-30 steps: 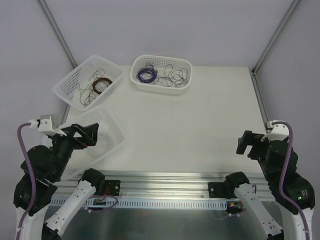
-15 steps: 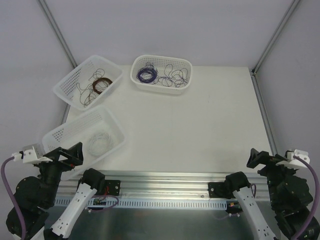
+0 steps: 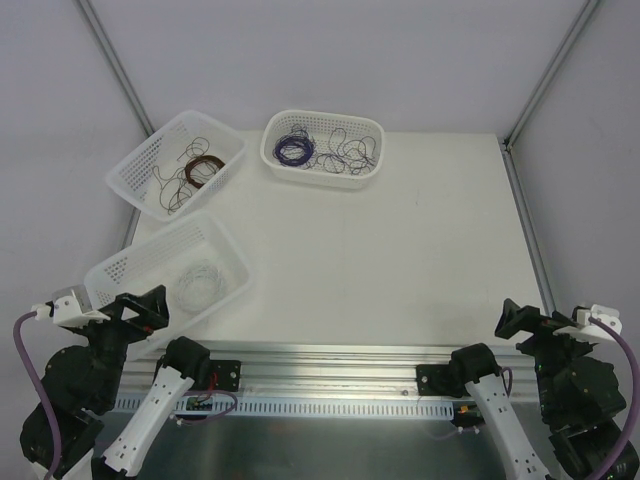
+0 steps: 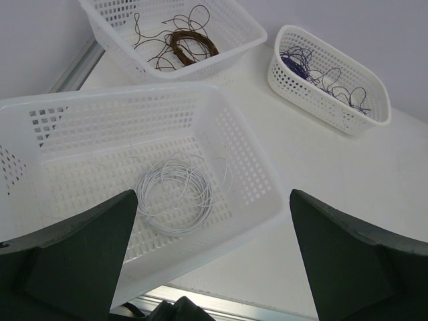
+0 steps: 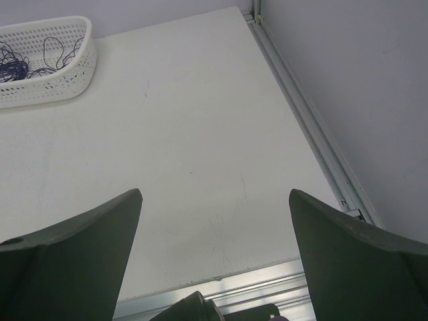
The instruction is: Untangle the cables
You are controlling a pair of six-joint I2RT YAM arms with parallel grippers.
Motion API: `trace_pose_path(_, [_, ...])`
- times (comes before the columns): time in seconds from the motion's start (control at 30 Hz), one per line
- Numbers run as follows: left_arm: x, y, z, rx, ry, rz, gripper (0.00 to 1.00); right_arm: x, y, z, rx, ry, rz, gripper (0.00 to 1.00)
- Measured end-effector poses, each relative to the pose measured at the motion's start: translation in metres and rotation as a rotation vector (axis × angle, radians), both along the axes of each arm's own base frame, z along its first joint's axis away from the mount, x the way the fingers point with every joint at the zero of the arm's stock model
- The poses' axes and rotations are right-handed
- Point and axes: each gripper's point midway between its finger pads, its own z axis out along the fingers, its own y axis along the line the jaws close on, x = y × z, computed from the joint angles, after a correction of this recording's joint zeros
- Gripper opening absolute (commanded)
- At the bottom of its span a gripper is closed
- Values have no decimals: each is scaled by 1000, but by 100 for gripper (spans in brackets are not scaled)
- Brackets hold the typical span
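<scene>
Left gripper (image 4: pixel 212 259) and right gripper (image 5: pixel 214 257) hang empty, fingers apart; a tug may snag the purple cables (image 3: pixel 345 152) in the basket (image 3: pixel 330 114) holes.

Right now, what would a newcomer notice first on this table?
Three white perforated plastic baskets fill the far-left area: the far basket holds loose purple wires, the left basket dark brown wires, the nearest basket a whitish wire coil. The black left gripper and right gripper hang open and empty at the near edge.
</scene>
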Motion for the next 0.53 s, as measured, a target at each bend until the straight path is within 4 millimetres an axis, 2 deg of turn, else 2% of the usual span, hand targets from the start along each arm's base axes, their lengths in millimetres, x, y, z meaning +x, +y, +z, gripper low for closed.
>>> trace_pose_path(0.53, [1,4,-2,1,5,24,99,1,3,-2,4,6,12,97])
